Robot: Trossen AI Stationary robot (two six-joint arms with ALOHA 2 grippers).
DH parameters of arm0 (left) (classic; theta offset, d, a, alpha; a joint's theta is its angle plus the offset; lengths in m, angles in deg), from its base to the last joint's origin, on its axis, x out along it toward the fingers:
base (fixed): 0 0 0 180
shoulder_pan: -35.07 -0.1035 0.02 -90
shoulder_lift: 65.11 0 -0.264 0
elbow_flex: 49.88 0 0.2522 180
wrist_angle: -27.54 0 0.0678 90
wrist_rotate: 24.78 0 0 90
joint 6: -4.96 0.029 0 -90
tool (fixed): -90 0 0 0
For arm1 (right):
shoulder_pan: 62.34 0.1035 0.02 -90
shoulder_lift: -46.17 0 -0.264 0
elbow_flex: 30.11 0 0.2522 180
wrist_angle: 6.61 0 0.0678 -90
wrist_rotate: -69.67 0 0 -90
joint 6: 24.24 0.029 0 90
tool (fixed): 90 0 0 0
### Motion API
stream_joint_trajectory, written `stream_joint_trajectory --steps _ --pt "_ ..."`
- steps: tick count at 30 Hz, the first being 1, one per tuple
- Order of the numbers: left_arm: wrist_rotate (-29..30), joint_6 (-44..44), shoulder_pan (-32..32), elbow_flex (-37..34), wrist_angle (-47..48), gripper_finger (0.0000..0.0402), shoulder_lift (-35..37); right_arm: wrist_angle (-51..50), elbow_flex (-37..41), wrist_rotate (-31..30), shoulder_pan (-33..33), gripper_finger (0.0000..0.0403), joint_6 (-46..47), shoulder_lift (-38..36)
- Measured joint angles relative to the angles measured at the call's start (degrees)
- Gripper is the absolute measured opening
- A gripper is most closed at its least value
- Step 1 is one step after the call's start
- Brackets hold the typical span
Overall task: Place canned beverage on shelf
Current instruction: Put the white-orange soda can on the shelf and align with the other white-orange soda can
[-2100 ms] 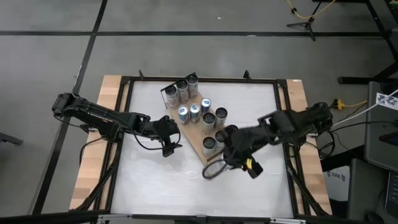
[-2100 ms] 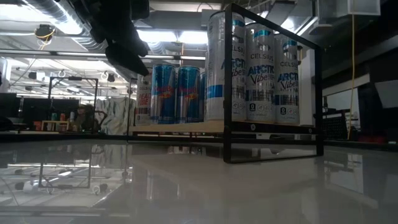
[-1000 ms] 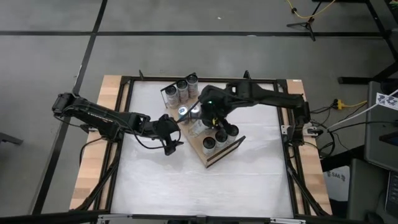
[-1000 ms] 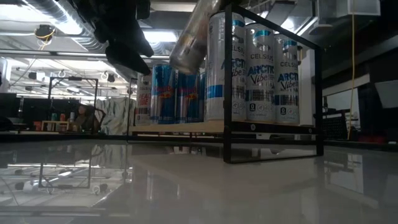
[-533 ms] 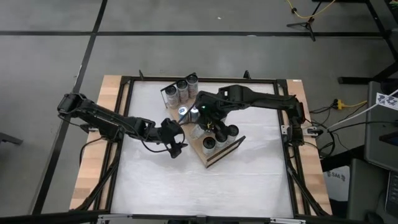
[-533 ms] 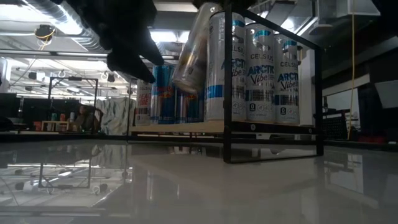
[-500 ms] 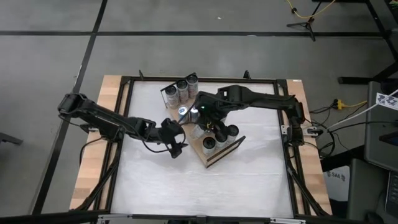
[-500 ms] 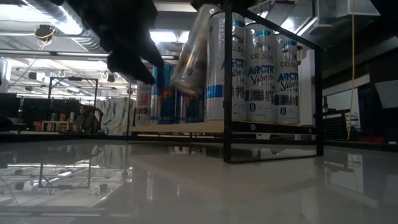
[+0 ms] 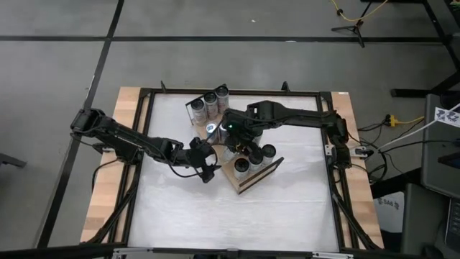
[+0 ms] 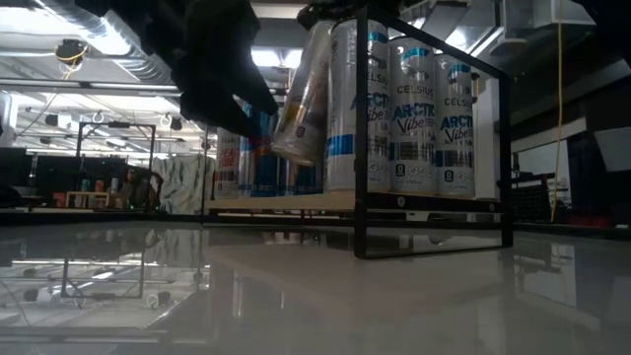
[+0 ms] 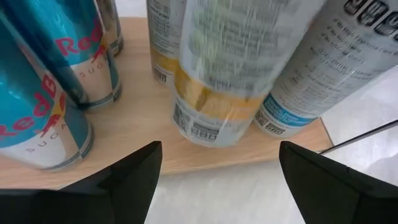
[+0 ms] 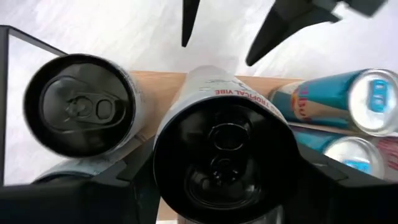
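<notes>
The shelf (image 9: 253, 175), a light wooden board with black wire rails, lies slantwise on the white table and carries several upright cans (image 10: 414, 108). My right gripper (image 12: 224, 162) reaches in from the right and is shut on a pale can (image 10: 301, 99), which hangs tilted over the board beside the tall cans. My left gripper (image 11: 219, 149) stands open just off the board's left long edge (image 11: 186, 163). Its fingers point at the tilted can (image 11: 214, 87) and touch nothing. My right gripper pinches the can's top end (image 12: 186, 124) between its two fingers, one on each side just below the rim. The fingers come from above, slanting down. The can hangs tilted below them, its lower end (image 10: 294, 153) clear of the board.
Blue cans (image 11: 43, 118) stand close to the left of the tilted can, tall white cans (image 10: 360, 108) close to its right. The black wire rail (image 10: 434, 148) closes the shelf's near end. Bare white tabletop (image 9: 215, 216) lies nearer the front edge.
My right gripper has sunk toward the board with the can, which stays tilted and now hangs lower between the standing cans. My left gripper has moved right and down toward the shelf's edge and has stayed open.
</notes>
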Motion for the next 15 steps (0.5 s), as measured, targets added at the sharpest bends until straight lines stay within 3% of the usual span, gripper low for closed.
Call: stream_joint_trajectory --steps 15 --pt "0.95 0.0 0.0 -0.04 -1.88 0.0318 -4.68 0.68 0.58 0.18 0.02 0.0246 0.02 3.1"
